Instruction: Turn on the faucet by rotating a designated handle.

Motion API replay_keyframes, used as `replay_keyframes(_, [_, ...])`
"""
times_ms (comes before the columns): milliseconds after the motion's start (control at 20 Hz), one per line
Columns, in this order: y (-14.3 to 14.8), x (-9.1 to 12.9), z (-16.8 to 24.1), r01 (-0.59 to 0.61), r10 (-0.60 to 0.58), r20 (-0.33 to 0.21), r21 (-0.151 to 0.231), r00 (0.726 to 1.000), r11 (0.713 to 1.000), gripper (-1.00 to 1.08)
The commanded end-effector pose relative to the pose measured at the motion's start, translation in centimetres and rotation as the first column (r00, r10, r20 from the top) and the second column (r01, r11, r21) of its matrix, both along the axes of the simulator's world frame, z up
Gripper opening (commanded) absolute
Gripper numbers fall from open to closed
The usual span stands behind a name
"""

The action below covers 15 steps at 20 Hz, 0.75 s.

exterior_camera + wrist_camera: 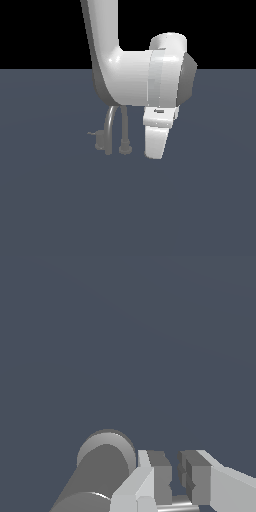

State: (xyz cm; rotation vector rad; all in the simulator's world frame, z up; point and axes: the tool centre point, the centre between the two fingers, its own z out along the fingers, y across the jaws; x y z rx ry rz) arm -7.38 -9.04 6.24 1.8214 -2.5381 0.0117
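Observation:
The dull-grey faucet [109, 131] stands on the floor behind my arm, its arched spout partly hidden by the arm. A knob with a dark lever [93, 133] sticks out to the exterior view's left, and a flared base [124, 147] shows beside it. My gripper [154, 150] hangs just to the exterior view's right of the faucet, its tips near the floor. In the wrist view a grey cylindrical pipe of the faucet [102, 468] lies right beside one finger [159, 476]. My gripper [176, 476] has its jaws close together, and a pale shiny spout [182, 501] shows below the narrow gap.
The flat dark blue-grey floor [200, 210] spreads all around the faucet. My white arm [135, 75] leans over the faucet and hides its top.

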Motion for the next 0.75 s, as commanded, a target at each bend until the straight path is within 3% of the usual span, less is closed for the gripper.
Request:
replay_keyframes(0, [-0.6, -0.1, 0.0, 0.014, -0.014, -0.003, -0.003, 1.0, 1.0, -1.0])
replay_keyframes(700, [5.4, 5.1, 0.1, -0.073, 0.073, 0.01, 0.016, 0.997, 0.997, -1.0])
